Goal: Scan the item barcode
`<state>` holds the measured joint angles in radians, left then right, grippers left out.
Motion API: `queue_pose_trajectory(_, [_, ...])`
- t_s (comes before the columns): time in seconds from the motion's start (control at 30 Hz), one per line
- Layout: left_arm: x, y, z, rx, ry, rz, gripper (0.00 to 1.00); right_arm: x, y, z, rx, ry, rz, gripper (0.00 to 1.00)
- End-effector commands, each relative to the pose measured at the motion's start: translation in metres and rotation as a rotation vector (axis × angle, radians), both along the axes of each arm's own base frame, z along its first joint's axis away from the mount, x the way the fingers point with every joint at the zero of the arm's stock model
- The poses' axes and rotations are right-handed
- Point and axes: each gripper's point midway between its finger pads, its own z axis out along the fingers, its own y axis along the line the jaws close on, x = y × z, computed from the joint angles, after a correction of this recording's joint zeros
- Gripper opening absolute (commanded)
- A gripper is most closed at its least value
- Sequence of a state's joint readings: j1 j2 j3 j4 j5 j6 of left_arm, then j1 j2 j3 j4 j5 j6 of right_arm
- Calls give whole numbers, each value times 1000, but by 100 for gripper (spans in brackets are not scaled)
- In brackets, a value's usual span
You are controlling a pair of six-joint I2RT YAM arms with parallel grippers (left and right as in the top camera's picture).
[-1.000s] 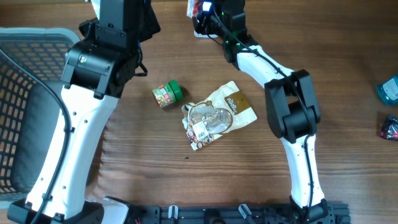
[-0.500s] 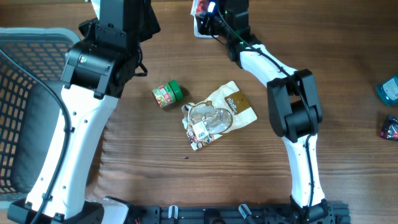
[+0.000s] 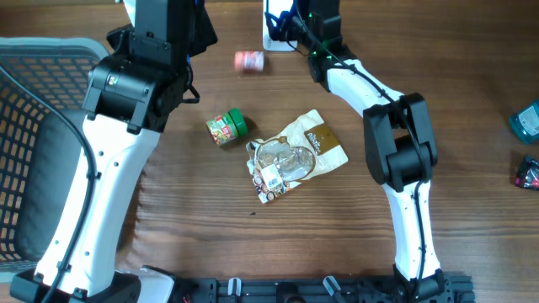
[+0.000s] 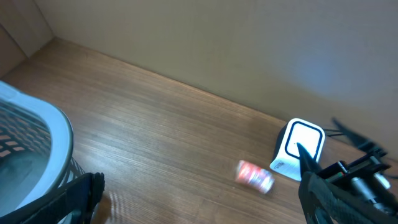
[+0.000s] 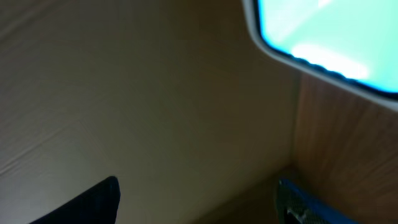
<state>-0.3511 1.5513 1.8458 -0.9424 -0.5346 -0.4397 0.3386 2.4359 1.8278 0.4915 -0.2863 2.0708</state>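
A small red item (image 3: 248, 60) lies blurred on the wood just left of the white barcode scanner (image 3: 276, 38). The left wrist view shows the same red item (image 4: 255, 176) beside the scanner (image 4: 301, 149). My right gripper (image 3: 286, 21) is at the scanner at the far edge, apart from the item. In its own view the right gripper (image 5: 199, 202) is open and empty, with the scanner's bright window (image 5: 329, 37) close above. My left gripper (image 4: 199, 202) stands wide open over bare wood, nothing between its fingers.
A green-lidded jar (image 3: 226, 128) and a brown snack bag (image 3: 296, 156) lie mid-table. A grey mesh basket (image 3: 34, 126) fills the left side. A teal object (image 3: 526, 118) and a dark packet (image 3: 529, 172) sit at the right edge. A wall runs along the back.
My right gripper has opened wider. The red item has left it and moved left onto the table beside the scanner. The left arm has not moved.
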Motion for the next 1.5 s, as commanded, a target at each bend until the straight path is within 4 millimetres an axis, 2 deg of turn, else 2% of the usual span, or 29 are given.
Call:
queue_pose_trajectory(0.0, [-5, 6, 12, -7, -34, 24, 100, -27, 35, 15, 36, -54, 263, 88])
queue_pose_trajectory(0.07, [-5, 6, 12, -7, -34, 24, 100, -42, 45, -2, -20, -23, 369, 88])
queue_pose_trajectory(0.13, [-5, 6, 12, -7, -34, 24, 100, -60, 50, -36, -145, 24, 467, 88])
queue_pose_trajectory(0.23, [-5, 6, 12, -7, -34, 24, 100, -78, 59, -60, -333, -60, 562, 93])
queue_pose_trajectory(0.27, [-5, 6, 12, -7, -34, 24, 100, -82, 63, -64, -427, -154, 600, 95])
queue_pose_trajectory(0.47, [-5, 6, 12, -7, -34, 24, 100, -98, 68, -58, -579, -346, 716, 100])
queue_pose_trajectory(0.53, [-5, 6, 12, -7, -34, 24, 100, -102, 63, -63, -706, -394, 738, 100])
queue_pose_trajectory(0.6, [-5, 6, 12, -7, -34, 24, 100, -103, 46, -82, -922, -365, 737, 100])
queue_pose_trajectory(0.67, [-5, 6, 12, -7, -34, 24, 100, -105, 34, -90, -1057, -351, 741, 100])
queue_pose_trajectory(0.73, [-5, 6, 12, -7, -34, 24, 100, -105, 25, -89, -1165, -343, 732, 100])
queue_pose_trajectory(0.8, [-5, 6, 12, -7, -34, 24, 100, -104, 22, -81, -1211, -347, 714, 100])
queue_pose_trajectory(0.93, [-5, 6, 12, -7, -34, 24, 100, -97, 24, -45, -1317, -436, 667, 100])
queue_pose_trajectory(1.03, [-5, 6, 12, -7, -34, 24, 100, -89, 23, -20, -1537, -504, 637, 100])
queue_pose_trajectory(1.13, [-5, 6, 12, -7, -34, 24, 100, -89, 26, -15, -1707, -537, 619, 100])
queue_pose_trajectory(1.3, [-5, 6, 12, -7, -34, 24, 100, -93, 46, -39, -1776, -569, 658, 100])
queue_pose_trajectory(1.47, [-5, 6, 12, -7, -34, 24, 100, -85, 49, -72, -1783, -545, 660, 100])
